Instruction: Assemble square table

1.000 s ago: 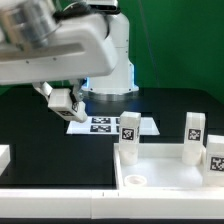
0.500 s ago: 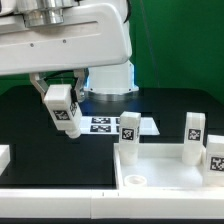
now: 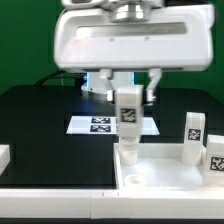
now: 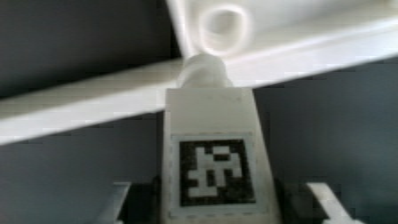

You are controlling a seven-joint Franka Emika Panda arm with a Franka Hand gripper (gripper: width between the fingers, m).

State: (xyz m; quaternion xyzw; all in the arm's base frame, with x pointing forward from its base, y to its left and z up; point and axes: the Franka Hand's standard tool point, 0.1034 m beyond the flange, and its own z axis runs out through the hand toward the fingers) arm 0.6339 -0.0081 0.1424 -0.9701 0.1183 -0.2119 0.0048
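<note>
Black tabletop (image 3: 40,120) behind, gripper (image 4: 215,205) clamps a tagged leg (image 3: 127,108), fingertips cut off in wrist view.

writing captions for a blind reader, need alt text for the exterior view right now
The robot's gripper holds a white tagged leg upright above the front left corner of the white square tabletop. Two more legs stand on the exterior view's right, and the marker board lies behind.
</note>
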